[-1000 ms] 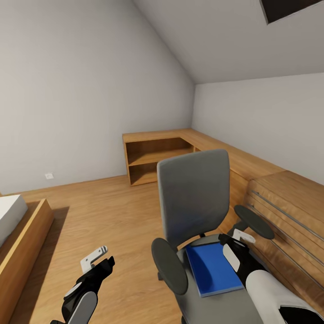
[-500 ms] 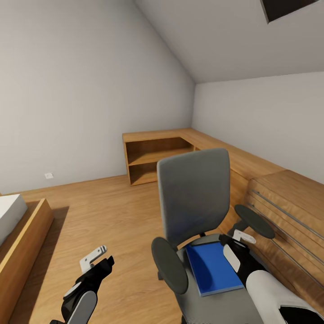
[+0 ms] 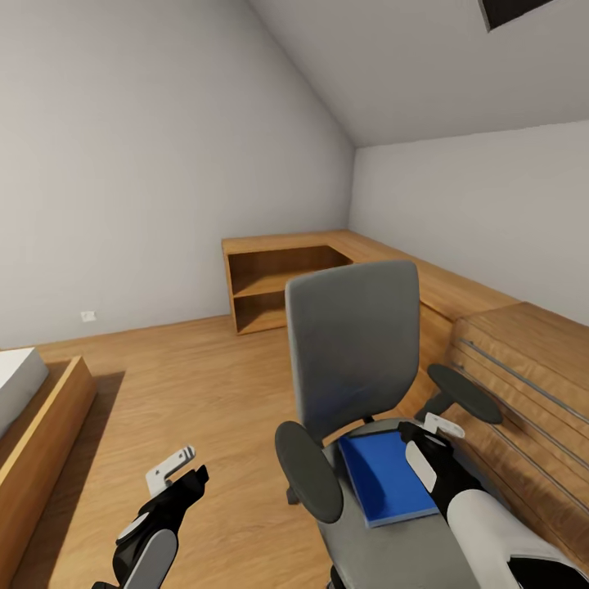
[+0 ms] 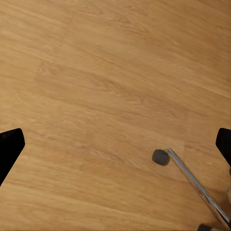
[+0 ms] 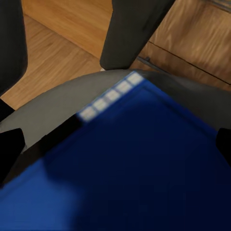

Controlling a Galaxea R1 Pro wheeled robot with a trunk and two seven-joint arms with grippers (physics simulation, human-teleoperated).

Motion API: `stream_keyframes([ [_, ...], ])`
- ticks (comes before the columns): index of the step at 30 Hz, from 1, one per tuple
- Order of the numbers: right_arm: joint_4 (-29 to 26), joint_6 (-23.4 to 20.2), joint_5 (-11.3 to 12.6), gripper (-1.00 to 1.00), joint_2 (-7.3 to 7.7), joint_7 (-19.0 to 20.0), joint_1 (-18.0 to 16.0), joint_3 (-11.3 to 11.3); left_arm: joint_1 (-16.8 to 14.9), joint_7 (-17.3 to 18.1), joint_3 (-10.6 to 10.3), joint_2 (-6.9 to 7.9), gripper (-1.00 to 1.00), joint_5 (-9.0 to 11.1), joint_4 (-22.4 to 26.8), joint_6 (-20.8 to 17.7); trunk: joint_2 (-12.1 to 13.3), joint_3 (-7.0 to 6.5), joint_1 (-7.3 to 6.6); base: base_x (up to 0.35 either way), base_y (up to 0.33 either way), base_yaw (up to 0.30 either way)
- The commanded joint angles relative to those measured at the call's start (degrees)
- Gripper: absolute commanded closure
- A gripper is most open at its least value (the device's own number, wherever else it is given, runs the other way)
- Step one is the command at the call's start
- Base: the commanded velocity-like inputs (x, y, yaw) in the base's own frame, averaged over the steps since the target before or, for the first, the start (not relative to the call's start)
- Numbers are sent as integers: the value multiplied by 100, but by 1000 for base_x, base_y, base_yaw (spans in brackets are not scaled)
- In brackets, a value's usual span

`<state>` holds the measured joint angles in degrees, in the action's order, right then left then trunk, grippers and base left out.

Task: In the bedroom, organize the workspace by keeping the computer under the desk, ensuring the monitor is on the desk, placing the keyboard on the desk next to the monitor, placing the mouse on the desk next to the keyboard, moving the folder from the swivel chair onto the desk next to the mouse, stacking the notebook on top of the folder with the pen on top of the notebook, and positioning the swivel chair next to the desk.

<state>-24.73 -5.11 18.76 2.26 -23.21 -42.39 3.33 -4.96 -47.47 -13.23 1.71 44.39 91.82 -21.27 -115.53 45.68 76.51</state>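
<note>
On swivel chair (image 3: 353, 343) seat: folder (image 3: 384, 478) lies flat, right gripper (image 3: 432, 446) poised over its edge, jaws spread, nothing held; risk: thin folder slips, chair rolls away under push

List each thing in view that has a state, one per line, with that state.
folder: lying flat on the chair seat, not yet lifted
swivel chair: upright, folder on its seat
left pincer: open, empty, over bare wooden floor
right pincer: open, just above the folder's edge, not gripping it
wooden shelf unit: open-fronted, shelves bare
</note>
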Motion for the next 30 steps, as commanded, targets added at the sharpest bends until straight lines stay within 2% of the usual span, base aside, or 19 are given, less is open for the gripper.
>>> stream_keyframes([
  [1, 152, -26, 96, -100, 2, -24, 2, 10, -5, -43, -11, 5, -100, 26, 9, -18, -43, 25, 23, 0, 0, 0],
  [16, 153, -26, 93, -100, -15, -19, 2, 2, -5, -23, -16, 21, -100, 37, -1, -25, -43, 25, 23, 0, 0, 0],
  [22, 153, -20, -136, -100, -16, -24, 2, 16, -5, -9, -38, 19, -100, 44, -54, -19, -43, 25, 23, -9, 0, 0],
  [30, 153, -17, -177, -100, -16, -25, 2, 19, -5, -8, -111, 21, -100, 36, -79, -18, -43, 25, 23, -179, -29, 0],
])
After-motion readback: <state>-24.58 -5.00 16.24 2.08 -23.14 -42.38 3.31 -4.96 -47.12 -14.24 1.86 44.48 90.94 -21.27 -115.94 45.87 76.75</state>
